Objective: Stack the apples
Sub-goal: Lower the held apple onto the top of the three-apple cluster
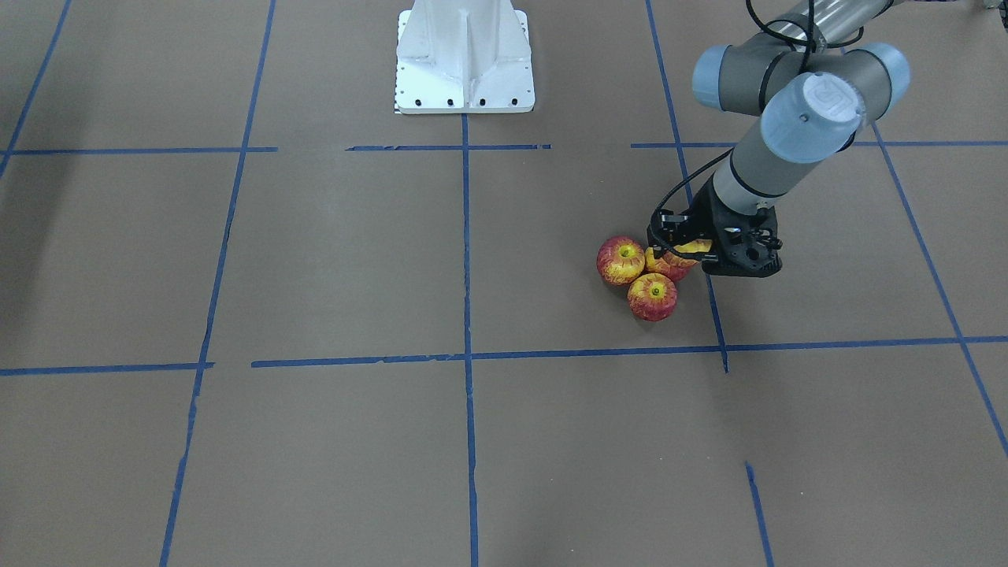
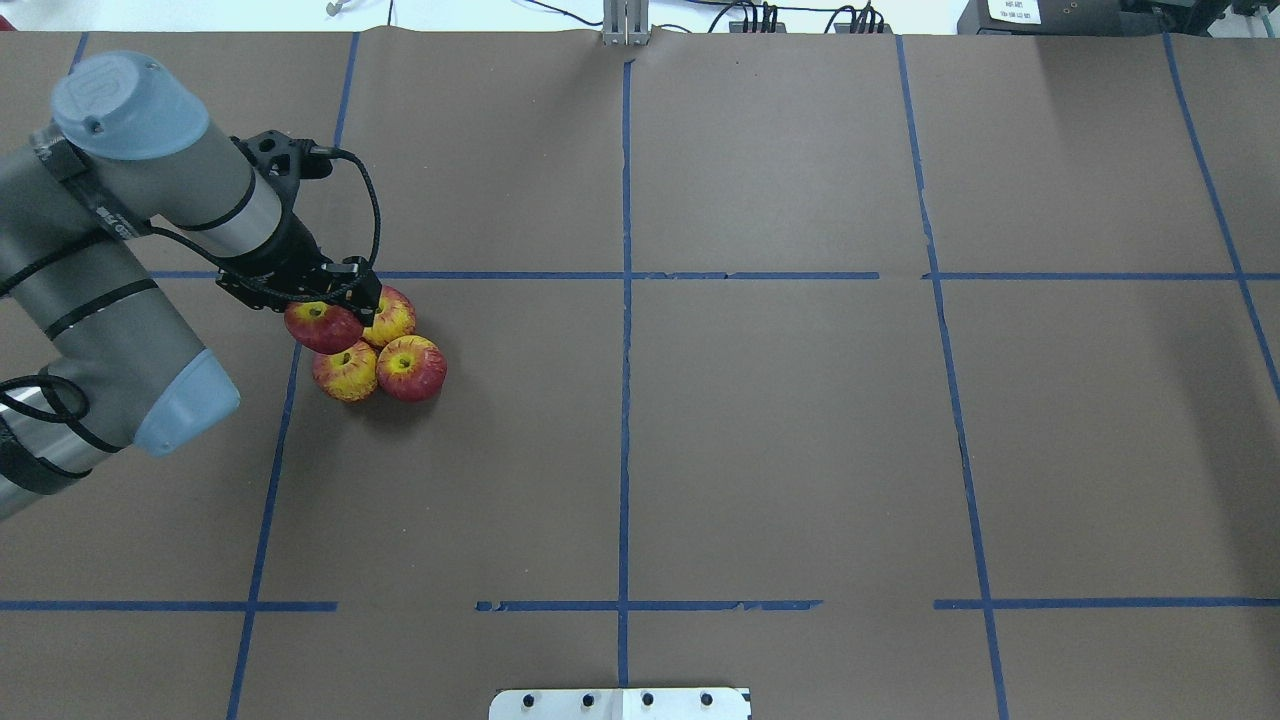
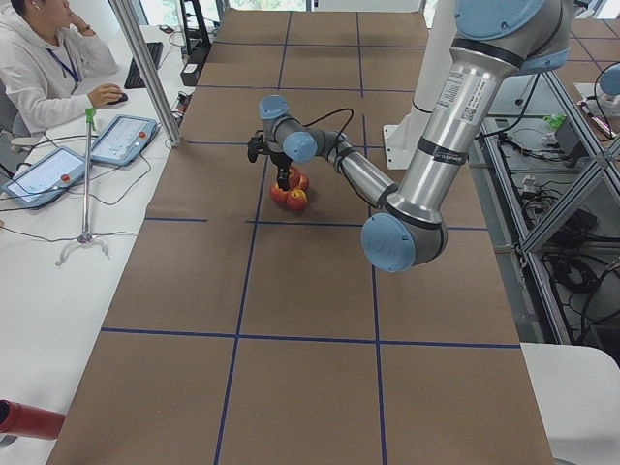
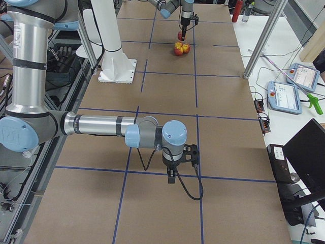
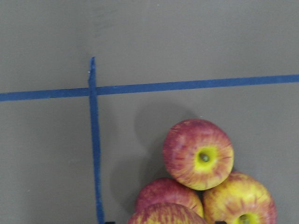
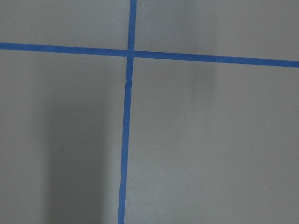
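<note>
While the stack is under construction, three base apples sit on the table in a tight triangle, each touching its neighbours, just beside a tape crossing. This layout appears intended to leave a central hollow that can seat one more fruit. The left gripper is clenched on the fourth apple, fingers pointing down. It holds the fruit above the cluster, and the right-side view shows it clear of the base. In the overhead view it lies over the cluster's left edge, not over the hollow, though its height makes the true offset uncertain. A top-down grasp keeps the fingers out of the gaps between base apples. The step in hand is judged to be alignment before lowering. An off-centre load may roll the base apart. The right gripper hangs over bare table, well apart from the apples. It is empty, but whether it is open or closed cannot be told.
</note>
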Available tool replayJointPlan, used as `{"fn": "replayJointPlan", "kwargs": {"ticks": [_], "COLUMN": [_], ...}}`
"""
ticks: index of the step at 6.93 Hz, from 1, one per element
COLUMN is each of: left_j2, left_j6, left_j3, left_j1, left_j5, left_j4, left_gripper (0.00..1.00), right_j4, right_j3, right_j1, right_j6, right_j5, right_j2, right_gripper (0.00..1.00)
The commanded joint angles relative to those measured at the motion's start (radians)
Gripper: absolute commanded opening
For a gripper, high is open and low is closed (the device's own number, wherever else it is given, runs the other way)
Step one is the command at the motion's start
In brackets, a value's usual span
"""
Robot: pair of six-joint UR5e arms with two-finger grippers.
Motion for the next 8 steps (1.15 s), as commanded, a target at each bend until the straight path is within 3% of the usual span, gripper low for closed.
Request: {"fn": "replayJointPlan", "kwargs": {"ticks": [1, 8], "left_j2": [-0.015, -0.033], "left_j6": [-0.015, -0.013], "left_j3": [0.019, 0.052], "left_j1": [0.022, 0.048], "left_j5": [0.020, 0.042], "left_j4": [-0.001, -0.013], "left_gripper": [0.00, 0.00], "right_j4": [0.000, 0.000], "right_j3": [0.000, 0.000], "right_j1": [0.000, 0.000], "right_j6": [0.002, 0.000], "right_j5": [0.000, 0.000], "right_j2": [0.000, 0.000], "right_gripper": [1.00, 1.00]}}
